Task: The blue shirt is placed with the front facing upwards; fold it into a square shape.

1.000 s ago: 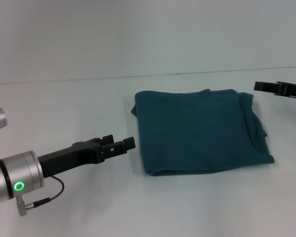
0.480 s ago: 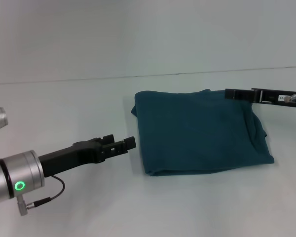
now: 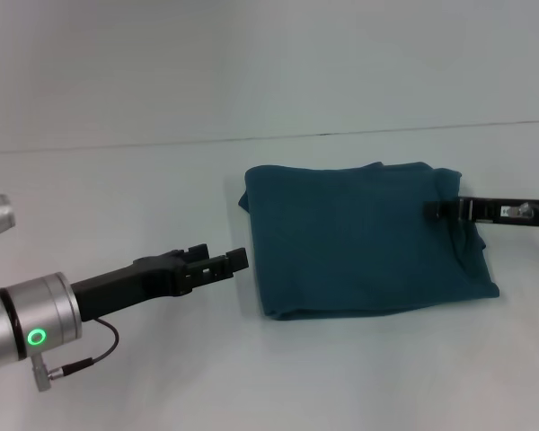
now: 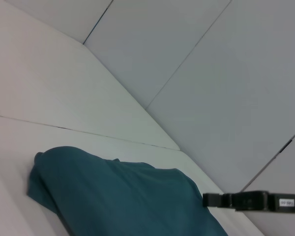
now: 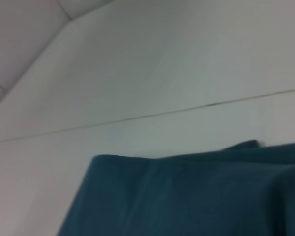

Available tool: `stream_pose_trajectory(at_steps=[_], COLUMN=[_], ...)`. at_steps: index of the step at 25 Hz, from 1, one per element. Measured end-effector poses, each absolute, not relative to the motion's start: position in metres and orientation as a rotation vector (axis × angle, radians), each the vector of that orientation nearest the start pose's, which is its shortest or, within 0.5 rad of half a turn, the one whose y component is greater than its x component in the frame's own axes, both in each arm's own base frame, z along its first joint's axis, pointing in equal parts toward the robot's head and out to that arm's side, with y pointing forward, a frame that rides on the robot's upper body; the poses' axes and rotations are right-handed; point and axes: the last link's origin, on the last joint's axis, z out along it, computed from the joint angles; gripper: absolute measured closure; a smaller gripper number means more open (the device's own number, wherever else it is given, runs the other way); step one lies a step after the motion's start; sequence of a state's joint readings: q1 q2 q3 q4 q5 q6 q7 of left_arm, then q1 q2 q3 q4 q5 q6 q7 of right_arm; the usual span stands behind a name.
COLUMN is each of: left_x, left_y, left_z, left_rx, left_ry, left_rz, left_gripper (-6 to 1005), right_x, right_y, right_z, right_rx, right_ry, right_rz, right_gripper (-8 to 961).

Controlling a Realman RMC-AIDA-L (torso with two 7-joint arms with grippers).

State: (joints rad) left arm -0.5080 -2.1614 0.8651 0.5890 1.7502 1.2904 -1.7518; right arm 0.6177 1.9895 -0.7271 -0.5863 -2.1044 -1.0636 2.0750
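Teal blue shirt (image 3: pixel 364 238) now under lowered right gripper (image 3: pixel 436 211); finger state unclear.

A pale white table (image 3: pixel 144 180) meets a plain, seamed white wall (image 4: pixel 226 73) behind.

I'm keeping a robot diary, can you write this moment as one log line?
blue shirt: folded, roughly square, flat on table | right gripper: at shirt's right edge | left gripper: beside shirt's left edge, apart
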Motion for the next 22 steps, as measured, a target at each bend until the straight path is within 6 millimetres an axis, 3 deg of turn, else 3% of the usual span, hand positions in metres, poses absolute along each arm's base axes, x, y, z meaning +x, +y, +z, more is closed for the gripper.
stream_pose_trajectory(at_steps=[3,14,22], left_x=[-0.247,-0.25,-0.251], left_y=[0.341,0.34,0.339], left_z=[-0.048,-0.048,-0.048], left_rx=[-2.431,-2.421,-2.421], left_ry=[-1.268,-1.275,-1.276], left_rz=[-0.91,-0.905,-0.902], left_gripper=[35,35,36], right_x=[0.311,0.336,0.341], right_y=[0.4,0.395,0.401], right_z=[0.026,0.03,0.045], right_rx=[-2.096,-1.979,-1.886], right_ry=[1.406,1.431,1.388], right_rz=[0.431,0.377,0.402], right_gripper=[837,954,945])
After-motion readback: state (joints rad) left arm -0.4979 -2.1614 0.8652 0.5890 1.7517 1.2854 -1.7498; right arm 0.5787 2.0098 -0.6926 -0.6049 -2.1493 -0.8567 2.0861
